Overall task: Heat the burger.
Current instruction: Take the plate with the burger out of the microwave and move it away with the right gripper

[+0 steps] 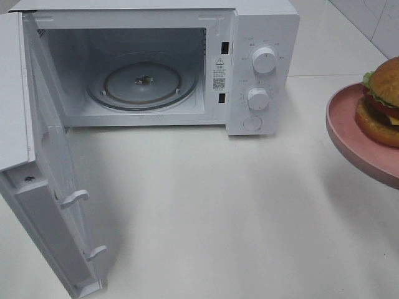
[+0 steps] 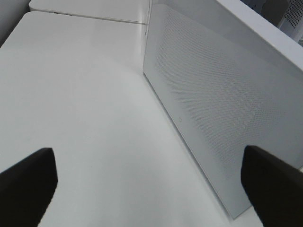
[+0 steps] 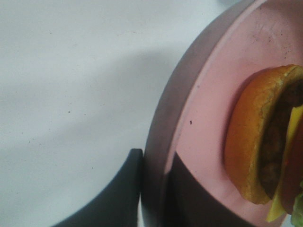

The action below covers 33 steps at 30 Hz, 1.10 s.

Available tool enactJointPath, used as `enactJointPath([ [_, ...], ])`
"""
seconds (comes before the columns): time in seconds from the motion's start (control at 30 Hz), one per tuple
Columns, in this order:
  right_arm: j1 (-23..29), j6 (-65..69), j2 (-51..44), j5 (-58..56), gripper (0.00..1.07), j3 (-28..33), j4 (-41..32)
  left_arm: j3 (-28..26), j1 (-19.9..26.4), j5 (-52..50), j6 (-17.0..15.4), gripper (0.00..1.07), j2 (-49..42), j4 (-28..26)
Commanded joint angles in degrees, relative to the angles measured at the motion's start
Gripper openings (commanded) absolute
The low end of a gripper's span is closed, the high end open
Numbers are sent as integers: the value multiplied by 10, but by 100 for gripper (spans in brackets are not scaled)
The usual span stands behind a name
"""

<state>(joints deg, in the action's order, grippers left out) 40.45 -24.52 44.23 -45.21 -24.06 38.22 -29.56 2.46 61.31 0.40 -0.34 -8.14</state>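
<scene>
Swung wide open at the near left, the microwave door leaves a clear way in. My right gripper is pinching the rim of the pink plate, one finger on top and one below. I judge the plate is lifted off the tabletop, at the right edge of the scene. The burger sits on the plate, tipped a bit onto its side. My left gripper is spread wide with nothing in it, beside the outside of the door.

Next I think I must carry the plate left and far, into the microwave. I should keep the plate flat, or the burger may roll off. I should go slow and keep it low enough to pass under the top of the opening. Then I can set it down in the middle of the glass tray and let go softly.
</scene>
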Motion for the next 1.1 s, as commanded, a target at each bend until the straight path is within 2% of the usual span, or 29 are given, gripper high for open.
enactJointPath([
  [0.03, -1, 43, -6, 6, 0, -5, 51, 0, 1, -1, -4, 98, -10, 0],
  [0.27, -1, 203, -6, -42, 0, -5, 95, 0, 1, -1, -4, 98, -10, 0],
  [0.47, -1, 289, 0, -76, 0, -5, 113, 0, 1, -1, -4, 98, -10, 0],
  [0.73, -1, 401, 93, -128, 0, -7, 140, 0, 1, -1, -4, 98, -10, 0],
  [0.77, -1, 447, 117, -127, 0, -9, 146, 0, 1, -1, -4, 98, -10, 0],
  [0.8, -1, 496, 144, -125, 0, -18, 155, 0, 1, -1, -4, 98, -10, 0],
  [0.9, -1, 524, 159, -125, 0, -23, 160, 0, 1, -1, -4, 98, -10, 0],
  [1.1, -1, 637, 249, -129, 0, -55, 182, 0, 1, -1, -4, 98, -10, 0],
])
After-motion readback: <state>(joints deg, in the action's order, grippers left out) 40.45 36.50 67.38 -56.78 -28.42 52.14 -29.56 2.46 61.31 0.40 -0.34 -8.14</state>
